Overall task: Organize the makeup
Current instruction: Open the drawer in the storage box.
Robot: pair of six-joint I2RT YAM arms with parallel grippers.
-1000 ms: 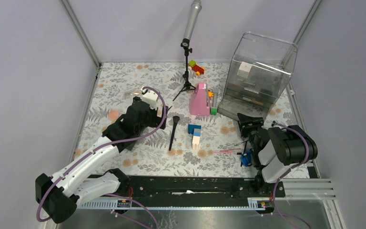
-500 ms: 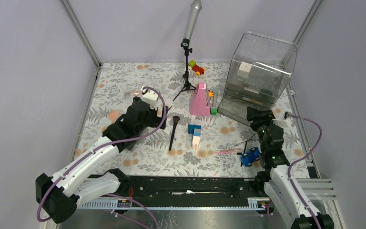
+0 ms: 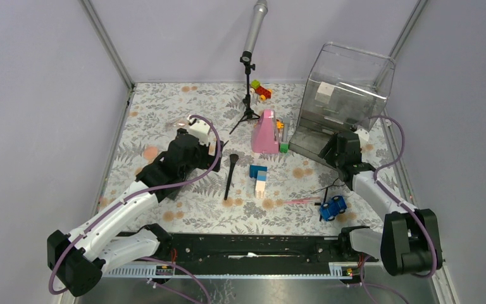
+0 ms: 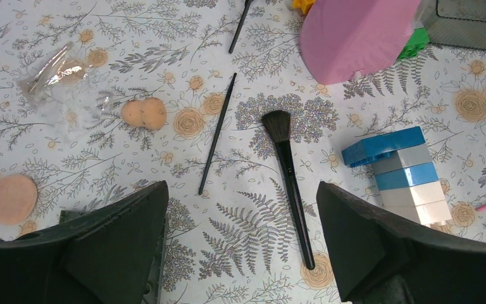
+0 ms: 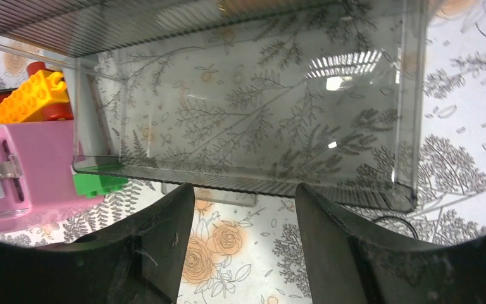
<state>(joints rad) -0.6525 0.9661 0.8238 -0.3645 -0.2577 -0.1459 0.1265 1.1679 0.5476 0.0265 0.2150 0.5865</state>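
Note:
A black-handled brush (image 3: 230,174) lies on the floral mat, just right of my left gripper (image 3: 218,152). In the left wrist view the brush (image 4: 288,164) runs between the wide-open jaws of that gripper (image 4: 242,190), nearer the right one. A thin black pencil (image 4: 217,133) and two peach sponges (image 4: 143,113) (image 4: 11,197) lie beyond. A pink pencil (image 3: 300,201) rests near the front. My right gripper (image 3: 328,152) faces the clear drawer organiser (image 3: 345,101). Its jaws (image 5: 243,190) stand open and hold nothing, right in front of a clear drawer (image 5: 253,107).
A tall pink cone-shaped object (image 3: 266,132) stands mid-table beside green (image 5: 98,182) and yellow blocks (image 5: 28,95). Blue and white blocks (image 3: 259,179), a blue toy car (image 3: 333,207), a microphone stand (image 3: 249,82) and a crumpled clear wrapper (image 4: 50,66) also sit on the mat.
My right arm has turned and shifted slightly at the organiser's front, and its jaws have widened. The left arm has not moved.

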